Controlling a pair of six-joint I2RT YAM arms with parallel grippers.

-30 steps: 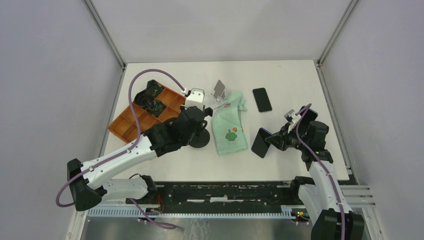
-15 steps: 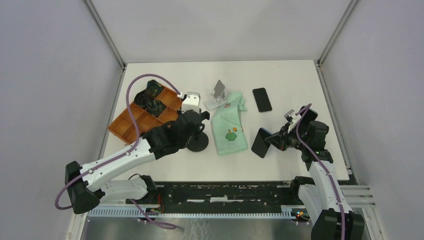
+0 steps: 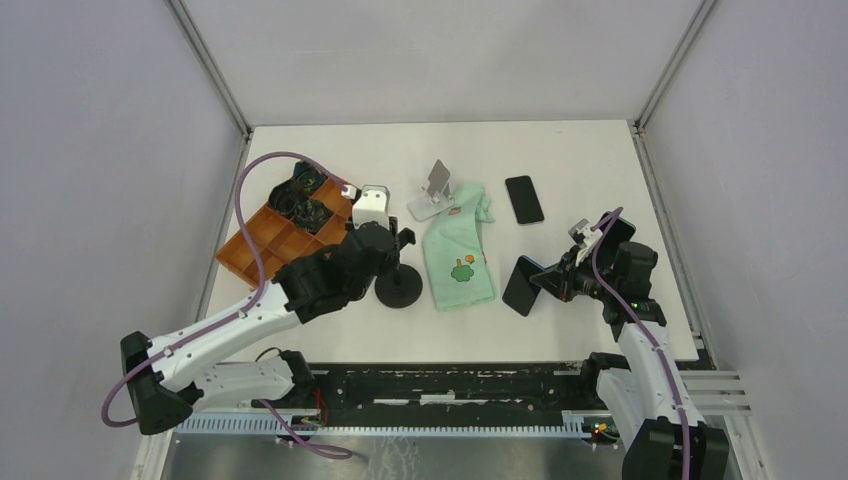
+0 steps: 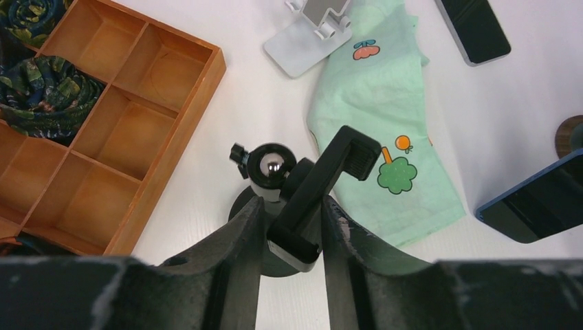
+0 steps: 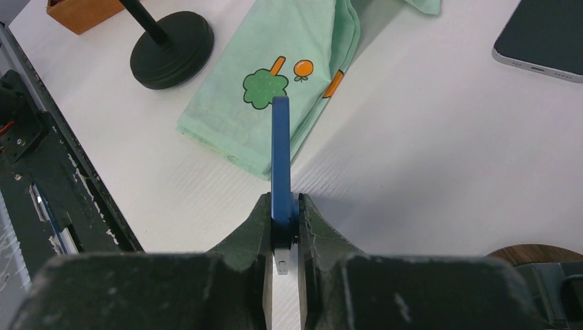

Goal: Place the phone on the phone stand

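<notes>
Even, diffuse light from overhead keeps the white worktop [image 3: 560, 150] bright, with only soft, short shadows, such as the faint one beside the blue phone [image 5: 280, 158]. In both wrist views the near fingers [image 4: 237, 254] look dark and slightly blurred. A small glint sits on the ball joint [image 4: 273, 165] of the phone stand [image 4: 323, 179].

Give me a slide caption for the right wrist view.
Right tool clamps the blue phone on edge over the table, green cloth and black stand beyond.
</notes>
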